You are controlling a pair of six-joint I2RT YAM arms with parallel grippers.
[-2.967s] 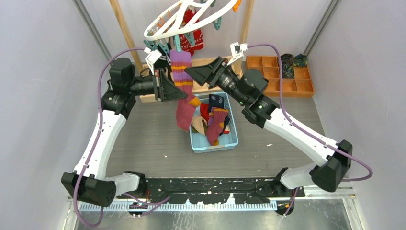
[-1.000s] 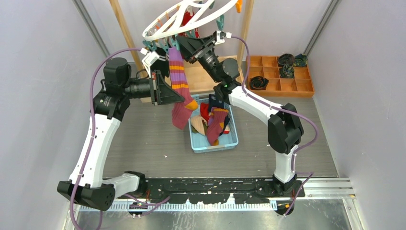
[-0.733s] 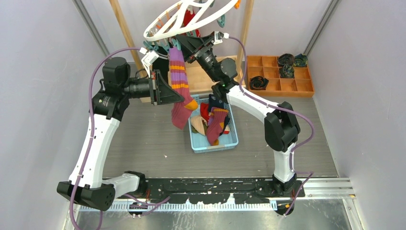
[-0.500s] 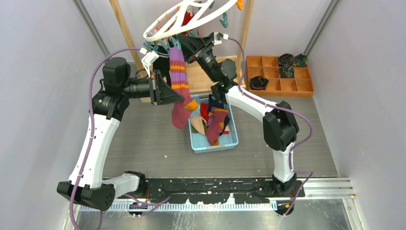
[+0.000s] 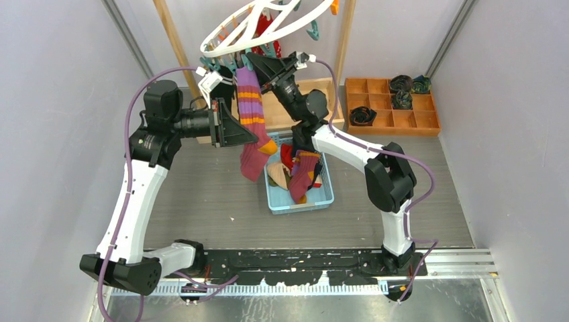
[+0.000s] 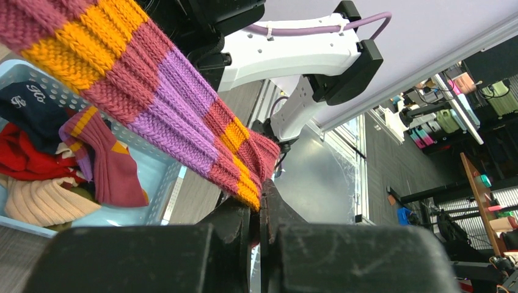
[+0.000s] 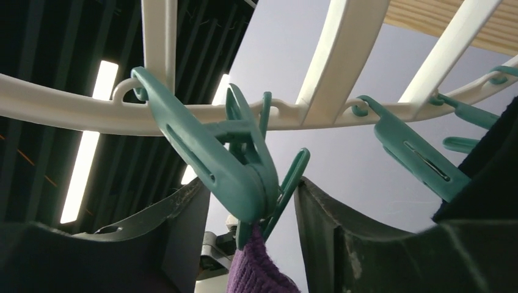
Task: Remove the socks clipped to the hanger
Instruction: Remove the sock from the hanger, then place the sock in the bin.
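A purple, orange and maroon striped sock (image 5: 250, 114) hangs from a teal clip (image 7: 235, 168) on the white oval hanger (image 5: 241, 30). My left gripper (image 5: 249, 134) is shut on the sock's middle; in the left wrist view the knit (image 6: 183, 97) runs into the closed fingertips (image 6: 256, 204). My right gripper (image 5: 249, 62) is open, its fingers (image 7: 177, 213) either side of the teal clip holding the sock's purple cuff (image 7: 259, 271). A red patterned sock (image 5: 267, 30) and a dark one hang further back on the hanger.
A light blue basket (image 5: 312, 199) on the table holds several loose socks. A wooden compartment tray (image 5: 396, 107) with rolled socks stands at the back right. Wooden posts (image 5: 171, 40) flank the hanger. More teal clips (image 7: 415, 155) hang beside the gripped one.
My right arm swung up from beside the basket to the hanger and closed in on the clip over the striped sock. My left gripper kept its hold.
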